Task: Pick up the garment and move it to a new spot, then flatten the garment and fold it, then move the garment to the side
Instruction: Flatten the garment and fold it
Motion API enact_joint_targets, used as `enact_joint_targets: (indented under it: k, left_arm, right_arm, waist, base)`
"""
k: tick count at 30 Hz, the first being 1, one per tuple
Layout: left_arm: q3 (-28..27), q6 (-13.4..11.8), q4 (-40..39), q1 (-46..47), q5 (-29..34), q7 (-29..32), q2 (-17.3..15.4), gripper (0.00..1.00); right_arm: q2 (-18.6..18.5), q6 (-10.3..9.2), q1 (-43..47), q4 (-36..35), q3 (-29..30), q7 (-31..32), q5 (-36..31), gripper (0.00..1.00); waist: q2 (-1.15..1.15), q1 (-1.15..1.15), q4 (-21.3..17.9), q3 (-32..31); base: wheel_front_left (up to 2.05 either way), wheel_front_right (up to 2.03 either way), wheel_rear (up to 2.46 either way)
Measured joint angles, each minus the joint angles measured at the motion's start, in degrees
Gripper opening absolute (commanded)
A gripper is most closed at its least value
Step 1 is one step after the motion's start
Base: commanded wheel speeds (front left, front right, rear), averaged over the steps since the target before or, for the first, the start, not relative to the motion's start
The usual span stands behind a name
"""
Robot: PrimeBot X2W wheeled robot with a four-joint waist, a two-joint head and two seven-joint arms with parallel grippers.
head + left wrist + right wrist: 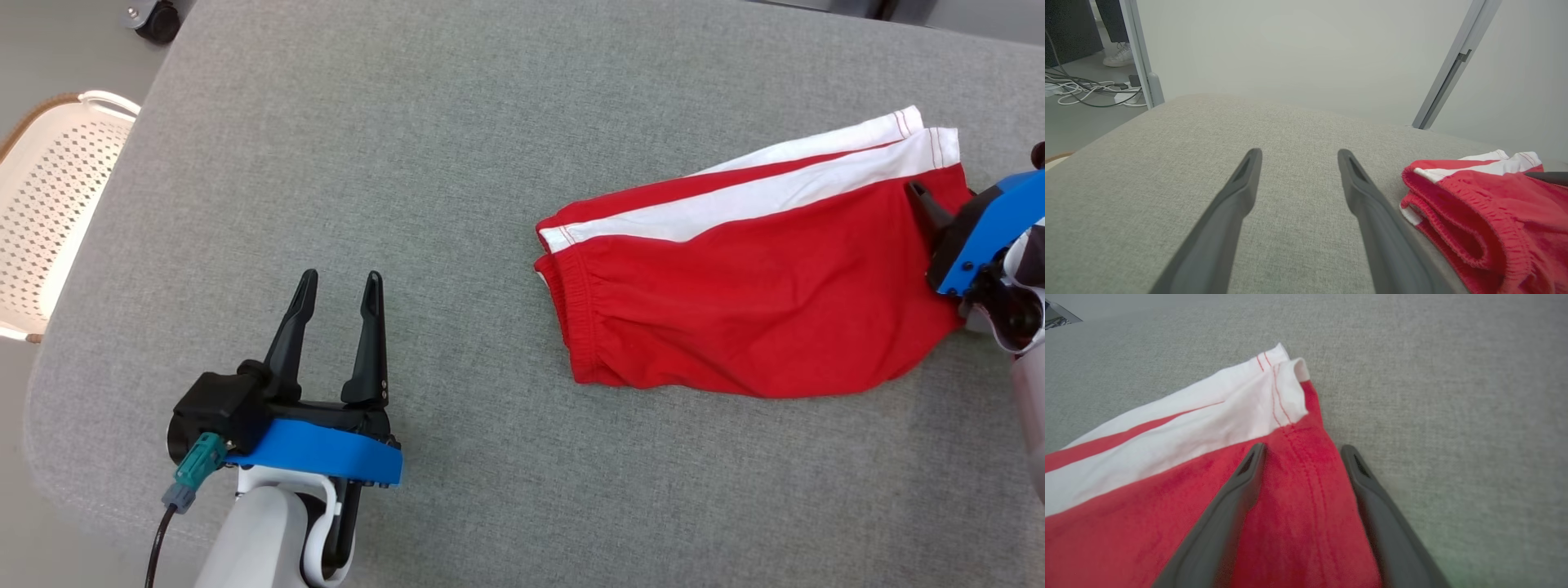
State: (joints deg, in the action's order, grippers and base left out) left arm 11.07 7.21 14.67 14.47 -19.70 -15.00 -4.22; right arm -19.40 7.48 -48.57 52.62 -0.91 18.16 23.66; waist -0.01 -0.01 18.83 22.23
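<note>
Left gripper (341, 276) gapes empty, near left — right gripper (1302, 448) spread astride hem of shorts (735, 302), ungripped — folding looks done, side-move remains.

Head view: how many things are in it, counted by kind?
Red-and-white shorts: 1
Grippers: 2 (left gripper, right gripper)
White perforated basket: 1
Grey padded table: 1
Total: 5

We are finding the surface (457, 147) open along its far and left edges; the right arm is blocking the right edge, a basket (49, 204) standing beyond the left.
</note>
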Motion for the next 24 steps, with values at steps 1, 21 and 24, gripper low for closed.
enact_joint_targets:
  k: [1,21,24]
  left_arm:
    - [0.08,0.0,0.02,0.01,-0.11,0.0,-0.02,1.0]
    - [0.97,0.16,1.3,-1.29,-1.37,0.0,-1.99,1.0]
    - [0.98,0.16,1.51,-1.77,-1.48,0.0,-2.37,1.0]
  right_arm:
    - [0.1,-0.01,0.02,-0.05,-0.23,0.21,-0.02,0.0]
    - [-1.24,0.01,10.93,-11.34,2.22,-2.66,3.54,0.0]
    - [-1.72,0.01,12.85,-13.24,5.2,-2.34,1.74,0.0]
  waist:
    - [0.0,0.0,-0.09,0.01]
    - [0.02,0.01,-5.82,-6.23]
    - [0.02,0.0,-6.95,-7.6]
  base:
    - [0.0,0.0,0.0]
    - [0.0,0.0,0.0]
    - [0.0,0.0,0.0]
